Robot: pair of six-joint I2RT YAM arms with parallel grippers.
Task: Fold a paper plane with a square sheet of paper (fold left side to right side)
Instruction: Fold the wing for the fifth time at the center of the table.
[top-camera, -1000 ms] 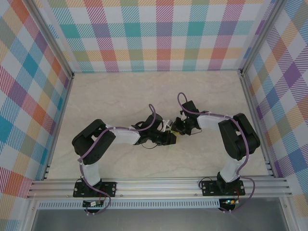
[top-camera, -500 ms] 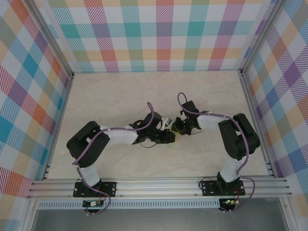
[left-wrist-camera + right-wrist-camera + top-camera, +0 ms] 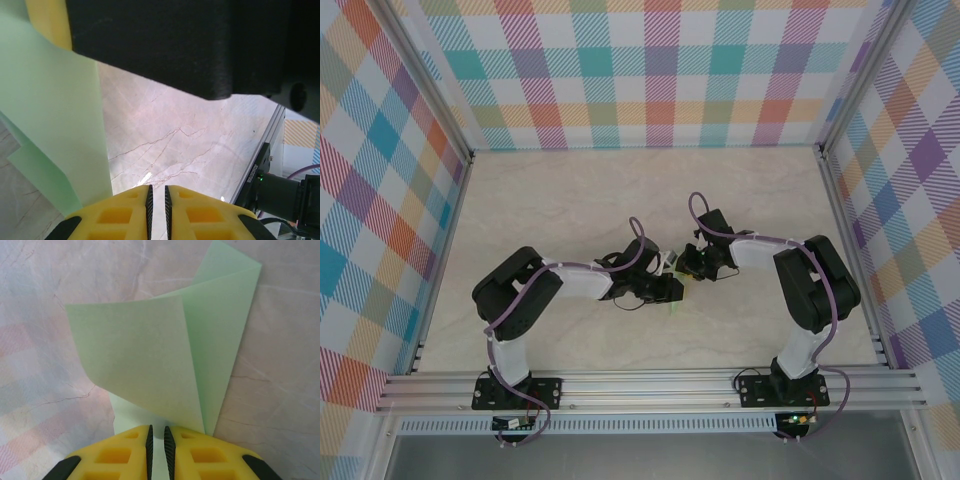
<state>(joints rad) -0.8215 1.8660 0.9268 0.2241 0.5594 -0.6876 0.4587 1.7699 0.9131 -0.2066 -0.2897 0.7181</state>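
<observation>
My arms reach up from the bottom of the frame and meet at the centre of the table (image 3: 570, 200), left claw (image 3: 667, 291) just beside right claw (image 3: 692, 266), a sliver of paper (image 3: 674, 302) showing below them.

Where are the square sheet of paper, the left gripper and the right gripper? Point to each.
square sheet of paper (image 3: 145, 355), right wrist view, middle of the raised flap.
left gripper (image 3: 157, 200), left wrist view, gap between its yellow jaws.
right gripper (image 3: 157, 440), right wrist view, gap between its yellow jaws.
</observation>
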